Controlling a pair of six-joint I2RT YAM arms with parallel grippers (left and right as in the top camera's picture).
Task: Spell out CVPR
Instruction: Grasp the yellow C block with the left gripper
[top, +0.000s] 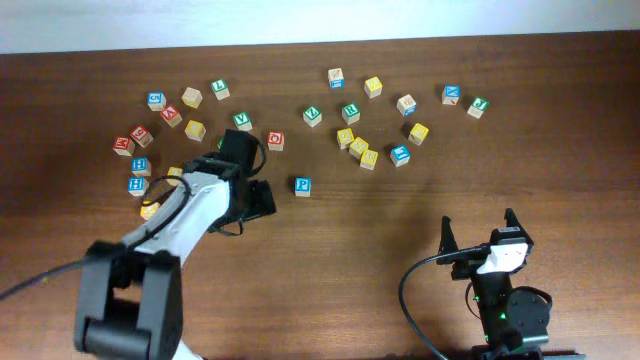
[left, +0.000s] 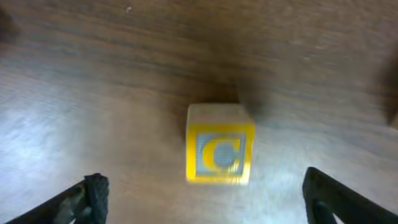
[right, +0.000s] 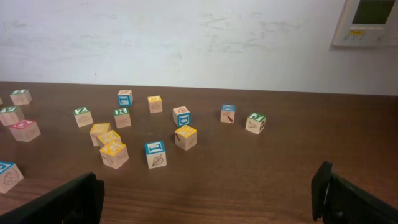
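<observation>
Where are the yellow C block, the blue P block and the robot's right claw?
yellow C block (left: 219, 154): left wrist view, on its lettered face.
blue P block (top: 302, 186): overhead view, on its top face.
right claw (top: 478, 221): overhead view, midway between its fingertips.

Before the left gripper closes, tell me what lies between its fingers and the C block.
Bare table only. The left wrist view shows the C block alone between the fingers of the open left gripper, wood on either side.
</observation>
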